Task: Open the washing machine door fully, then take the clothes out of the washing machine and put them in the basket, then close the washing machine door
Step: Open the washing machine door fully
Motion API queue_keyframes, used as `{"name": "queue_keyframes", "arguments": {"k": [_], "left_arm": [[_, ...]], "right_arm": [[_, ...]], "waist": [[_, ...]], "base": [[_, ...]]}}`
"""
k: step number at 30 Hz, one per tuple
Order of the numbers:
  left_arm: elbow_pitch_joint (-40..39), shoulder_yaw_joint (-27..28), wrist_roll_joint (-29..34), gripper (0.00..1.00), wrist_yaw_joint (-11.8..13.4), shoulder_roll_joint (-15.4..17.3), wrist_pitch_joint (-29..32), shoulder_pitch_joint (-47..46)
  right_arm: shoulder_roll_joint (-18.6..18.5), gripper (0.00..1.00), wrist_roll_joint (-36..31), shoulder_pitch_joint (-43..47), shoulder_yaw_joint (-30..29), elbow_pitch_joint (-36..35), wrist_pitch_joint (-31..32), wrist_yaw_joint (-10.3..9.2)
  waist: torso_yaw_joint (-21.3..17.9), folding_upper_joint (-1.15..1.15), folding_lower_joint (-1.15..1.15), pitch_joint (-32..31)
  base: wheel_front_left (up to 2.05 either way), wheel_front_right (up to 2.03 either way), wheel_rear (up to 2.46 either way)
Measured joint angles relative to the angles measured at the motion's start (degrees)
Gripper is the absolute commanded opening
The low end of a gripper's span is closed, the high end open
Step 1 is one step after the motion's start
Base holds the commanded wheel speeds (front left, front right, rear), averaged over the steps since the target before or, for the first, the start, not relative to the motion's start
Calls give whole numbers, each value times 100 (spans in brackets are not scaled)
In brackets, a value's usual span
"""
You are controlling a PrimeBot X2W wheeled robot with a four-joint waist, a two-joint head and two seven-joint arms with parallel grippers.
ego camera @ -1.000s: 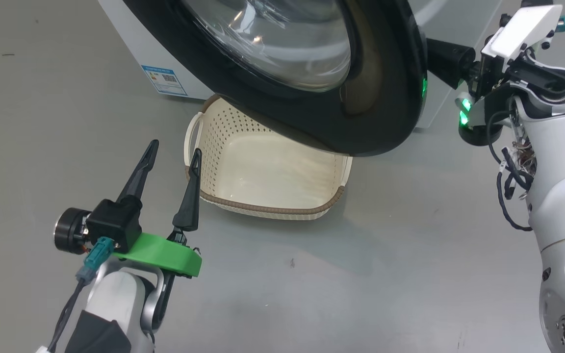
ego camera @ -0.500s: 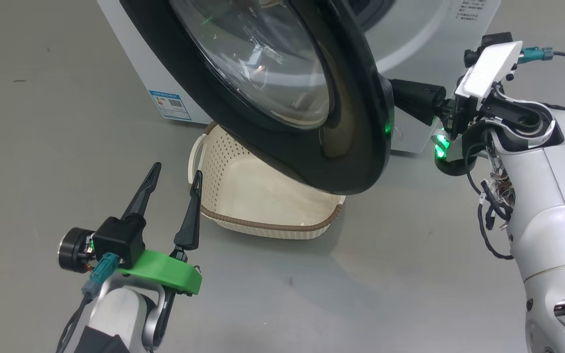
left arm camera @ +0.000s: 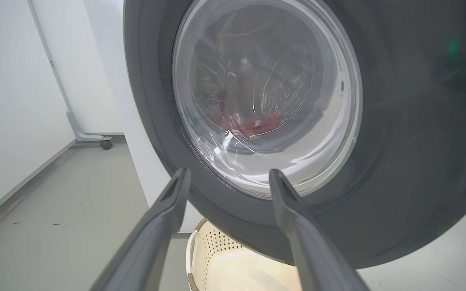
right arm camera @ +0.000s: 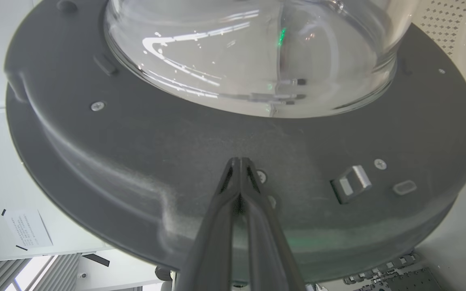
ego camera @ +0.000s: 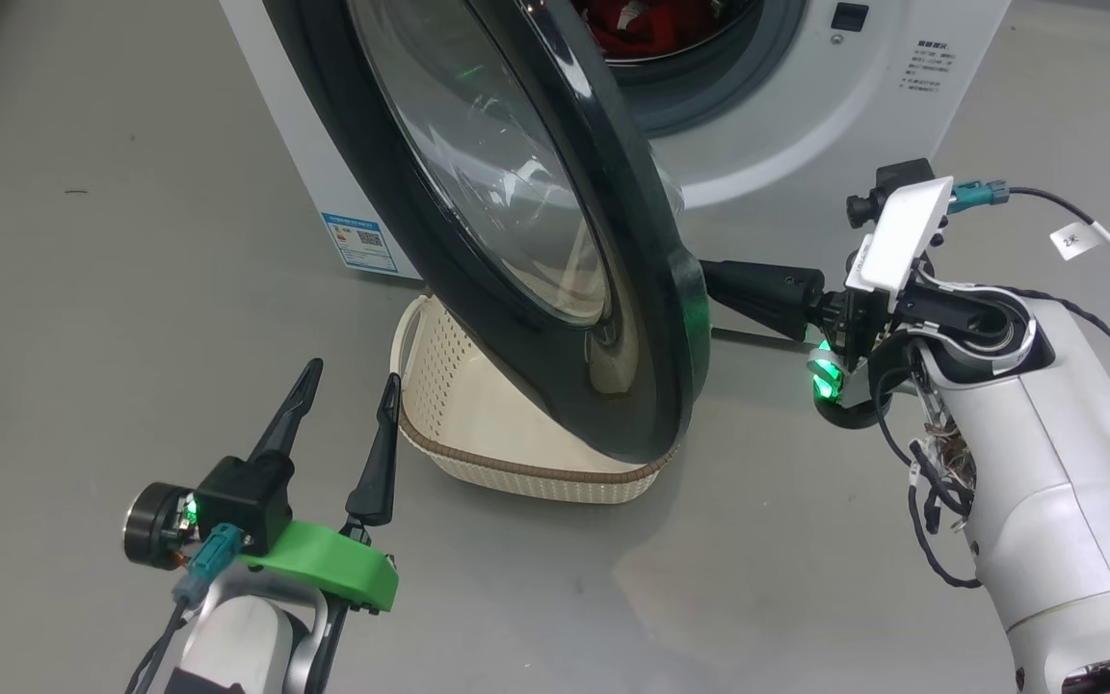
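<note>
first: door-wise, what changed over the last second?
second: the washing machine door (ego camera: 536,241) has swung further out from the washing machine (ego camera: 806,125). the head camera has shifted too, and the drum mouth (ego camera: 709,92) now shows at the top of the head view.
first: where are the clothes?
second: the clothes (ego camera: 651,24) lie red inside the drum. the left wrist view catches them through the door's glass bowl (left arm camera: 265,93).
first: right claw?
second: the right gripper (right arm camera: 239,161) has its fingers pressed together with nothing between them. its tips are up against the door's grey inner face, just below the glass bowl and near a metal latch tab (right arm camera: 352,182).
first: and the left?
second: the left gripper (ego camera: 353,372) is spread wide and holds nothing. it hangs above the floor (ego camera: 83,337), just left of the basket (ego camera: 536,477), pointing at the door's glossy outer side.
first: basket?
second: on the floor before the machine, under the door's lower edge, which hides part of it. a blue label (ego camera: 359,241) sits low on the machine front.
</note>
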Motion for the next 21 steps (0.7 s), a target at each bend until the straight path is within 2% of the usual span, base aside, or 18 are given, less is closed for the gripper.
{"name": "queue_keyframes", "arguments": {"k": [13, 21], "left_arm": [[115, -33, 8, 100, 1, 8, 0, 137], [151, -77, 9, 100, 1, 13, 0, 146]], "right_arm": [[1, 0, 988, 677, 792, -466, -41, 0], [7, 0, 1233, 887, 1127, -662, -311, 0]], "waist": [[258, 0, 0, -243], [394, 0, 0, -303]], "base": [[0, 0, 0], [0, 0, 0]]}}
